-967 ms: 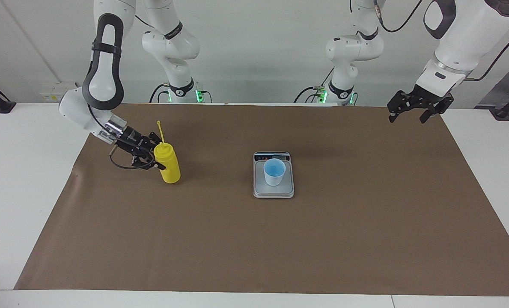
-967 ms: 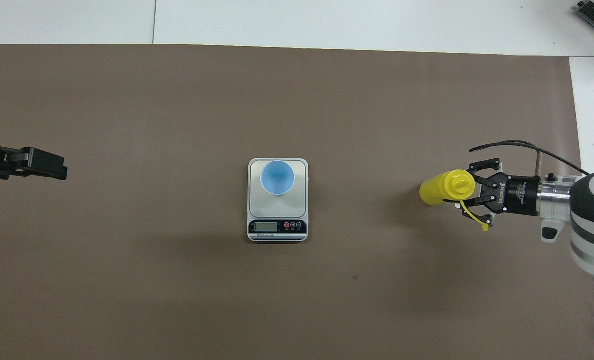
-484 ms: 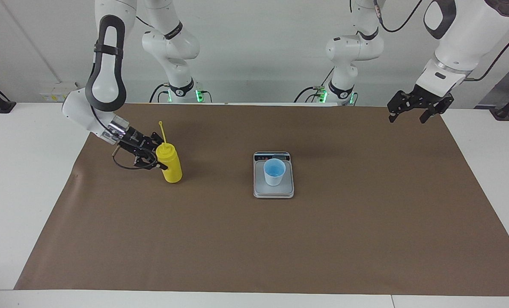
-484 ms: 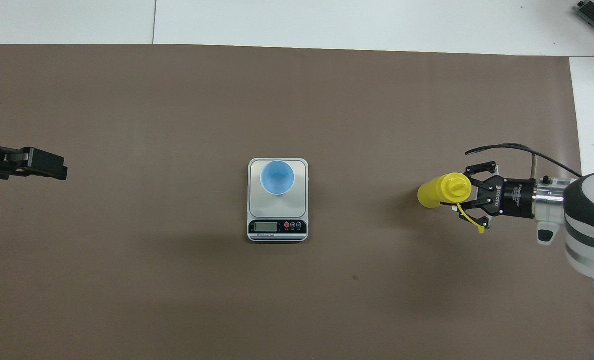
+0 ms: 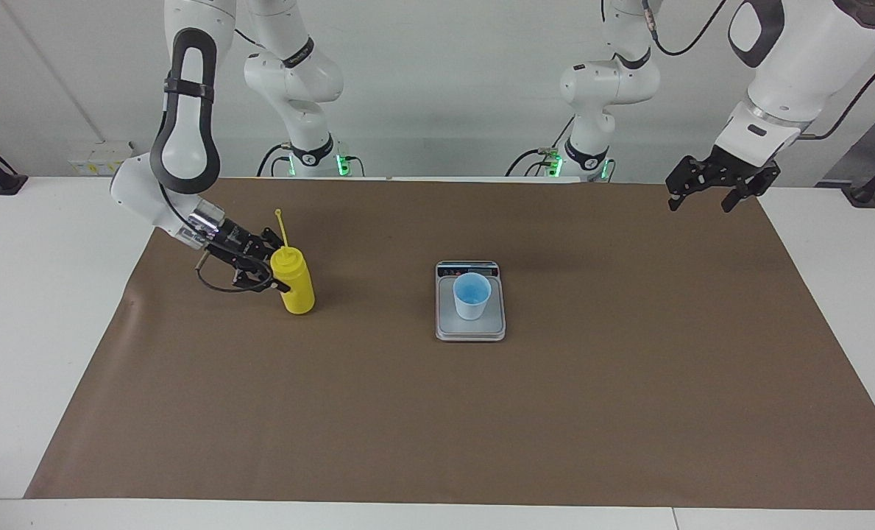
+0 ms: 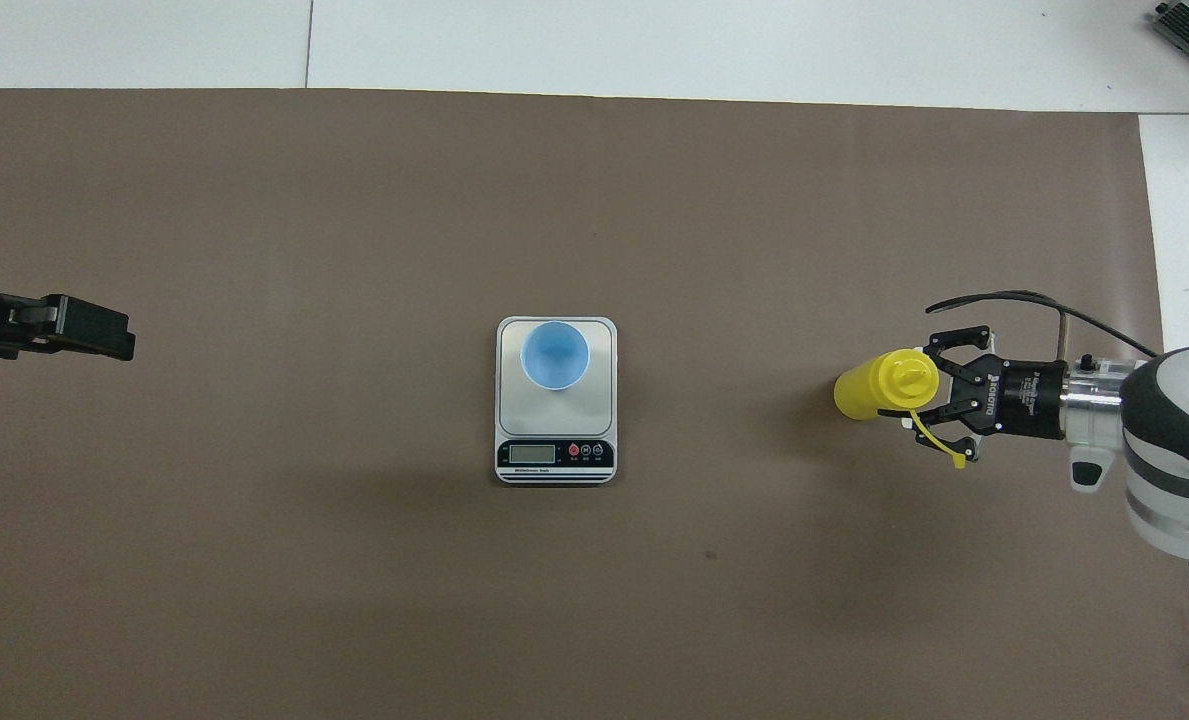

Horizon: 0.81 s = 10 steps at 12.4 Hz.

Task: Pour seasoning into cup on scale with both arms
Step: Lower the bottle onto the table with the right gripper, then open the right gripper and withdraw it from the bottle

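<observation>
The seasoning, a yellow squeeze bottle with its cap strap sticking up, stands nearly upright on the brown mat toward the right arm's end of the table. My right gripper comes in from the side and is starting to open around its upper part. The light blue cup stands on the grey scale in the middle of the mat. My left gripper hangs open and empty in the air over the mat's edge at the left arm's end, waiting.
A brown mat covers most of the white table. The scale's display strip faces the robots. Bare mat lies between the bottle and the scale.
The right arm has shifted a little and the bottle is still nearly upright on the mat. The left arm, cup and scale have not moved.
</observation>
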Tool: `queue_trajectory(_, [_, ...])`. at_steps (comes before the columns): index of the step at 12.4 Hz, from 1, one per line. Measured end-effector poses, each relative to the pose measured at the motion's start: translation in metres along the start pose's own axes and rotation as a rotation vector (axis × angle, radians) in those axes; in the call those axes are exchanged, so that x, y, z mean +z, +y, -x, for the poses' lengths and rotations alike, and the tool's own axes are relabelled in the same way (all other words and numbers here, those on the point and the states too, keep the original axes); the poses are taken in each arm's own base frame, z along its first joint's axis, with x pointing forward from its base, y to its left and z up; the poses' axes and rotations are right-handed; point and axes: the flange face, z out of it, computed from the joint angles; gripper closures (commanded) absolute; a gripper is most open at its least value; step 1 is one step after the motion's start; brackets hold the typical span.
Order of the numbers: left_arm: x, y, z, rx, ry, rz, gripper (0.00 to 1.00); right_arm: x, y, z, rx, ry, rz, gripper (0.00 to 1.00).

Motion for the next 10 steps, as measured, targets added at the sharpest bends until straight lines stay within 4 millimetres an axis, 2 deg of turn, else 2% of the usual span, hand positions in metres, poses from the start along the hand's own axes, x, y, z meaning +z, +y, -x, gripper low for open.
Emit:
queue_trajectory(4, [0.000, 0.000, 0.000, 0.000, 0.000, 0.000, 0.00, -0.005, -0.001, 0.002, -0.006, 0.002, -0.009, 0.19])
queue_trajectory(7, [0.000, 0.000, 0.000, 0.000, 0.000, 0.000, 0.00, -0.010, -0.001, -0.001, -0.043, 0.061, 0.010, 0.00])
queue_trajectory(10, [0.000, 0.000, 0.000, 0.000, 0.000, 0.000, 0.00, -0.018, 0.000, -0.006, -0.147, 0.197, 0.097, 0.00])
